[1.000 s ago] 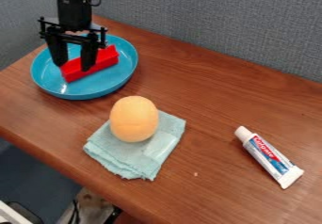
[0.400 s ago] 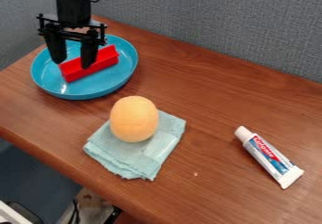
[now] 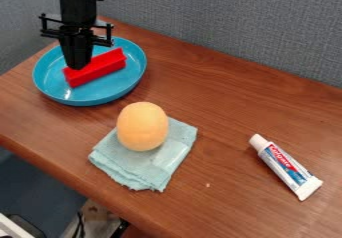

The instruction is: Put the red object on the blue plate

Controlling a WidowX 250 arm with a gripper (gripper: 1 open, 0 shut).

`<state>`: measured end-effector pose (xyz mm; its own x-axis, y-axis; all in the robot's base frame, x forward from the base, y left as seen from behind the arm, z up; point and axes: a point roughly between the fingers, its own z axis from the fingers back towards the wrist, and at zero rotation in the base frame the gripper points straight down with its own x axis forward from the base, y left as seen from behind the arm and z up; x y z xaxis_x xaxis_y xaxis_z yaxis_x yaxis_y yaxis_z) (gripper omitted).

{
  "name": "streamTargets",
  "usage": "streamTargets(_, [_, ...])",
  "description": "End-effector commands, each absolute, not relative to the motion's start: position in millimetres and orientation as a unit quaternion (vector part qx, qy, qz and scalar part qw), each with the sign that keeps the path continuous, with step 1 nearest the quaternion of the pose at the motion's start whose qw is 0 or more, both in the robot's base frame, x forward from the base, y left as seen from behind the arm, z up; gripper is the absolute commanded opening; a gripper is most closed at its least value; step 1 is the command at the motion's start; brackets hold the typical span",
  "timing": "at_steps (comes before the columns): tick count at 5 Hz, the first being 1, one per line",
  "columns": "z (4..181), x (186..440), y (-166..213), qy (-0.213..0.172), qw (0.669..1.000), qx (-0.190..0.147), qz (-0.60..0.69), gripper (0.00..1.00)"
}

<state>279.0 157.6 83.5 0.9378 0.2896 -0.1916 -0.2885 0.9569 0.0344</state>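
Observation:
The red object (image 3: 107, 65), a bright red block, lies on the blue plate (image 3: 54, 85) at the table's back left, its long side running diagonally. My gripper (image 3: 78, 60) points almost straight down over the block's left part. Its black fingers have come together into one dark column that meets the block's upper edge, so it stands shut on nothing. The block still rests on the dish. The part of the block under the fingers is hidden.
An orange ball (image 3: 142, 126) sits on a pale teal folded cloth (image 3: 140, 156) in the middle of the brown table. A white toothpaste tube (image 3: 286, 166) lies at the front right. A grey wall runs behind the table.
The fingers, spread on either side of the block's left part a second ago, have closed together. The hand has stayed in place and the block has not shifted.

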Motion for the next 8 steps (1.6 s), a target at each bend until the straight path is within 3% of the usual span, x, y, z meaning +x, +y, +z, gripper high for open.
streamTargets(1, [116.2, 282, 166, 0.047, 0.986, 0.02, 0.157, 1.0])
streamTargets(2, [117.2, 282, 166, 0.047, 0.986, 0.02, 0.158, 1.0])
streamTargets(3, [117.9, 282, 166, 0.046, 0.986, 0.02, 0.16, 0.0])
streamTargets(4, [117.6, 283, 168, 0.048, 0.986, 0.019, 0.159, 1.0])
streamTargets(6, [129.9, 283, 168, 0.035, 0.987, 0.015, 0.154, 1.0])
streamTargets(8, [170.1, 280, 161, -0.018, 0.989, 0.005, 0.144, 1.0])
